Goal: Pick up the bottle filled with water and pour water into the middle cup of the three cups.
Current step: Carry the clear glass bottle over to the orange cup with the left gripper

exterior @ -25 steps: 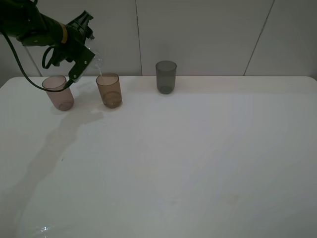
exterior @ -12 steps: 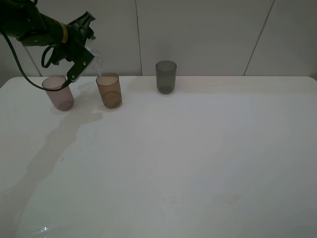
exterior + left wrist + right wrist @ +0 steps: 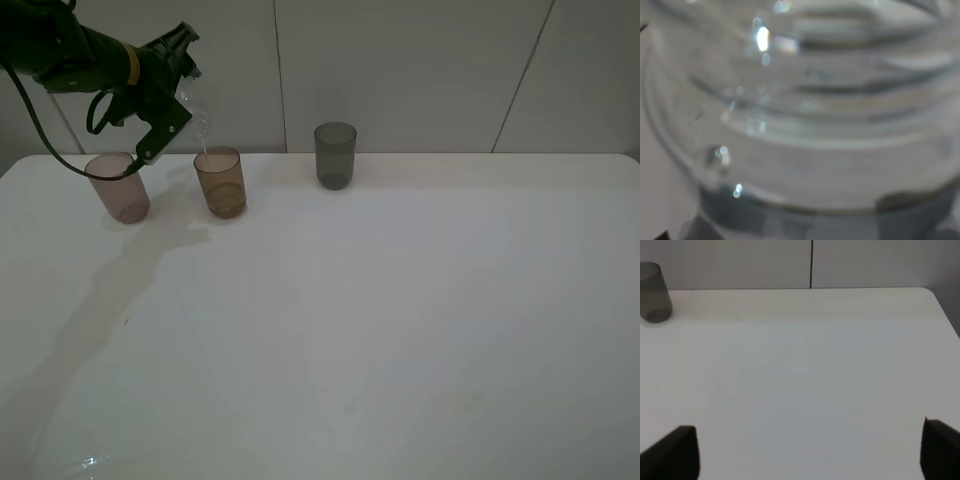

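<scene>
My left gripper is shut on the clear bottle and holds it tilted, its neck pointing down over the amber-brown middle cup. A thin stream runs from the neck into that cup. The bottle fills the left wrist view, blurred. The pinkish-mauve cup stands left of the middle cup, below the arm. The dark grey cup stands to the right and also shows in the right wrist view. My right gripper is open over bare table, out of the high view.
The white table carries only the three cups along its back edge. A grey panelled wall rises right behind them. The table's right edge shows in the right wrist view.
The left gripper has tipped the bottle a little further and risen slightly over the middle cup. The cups and the right arm have not moved.
</scene>
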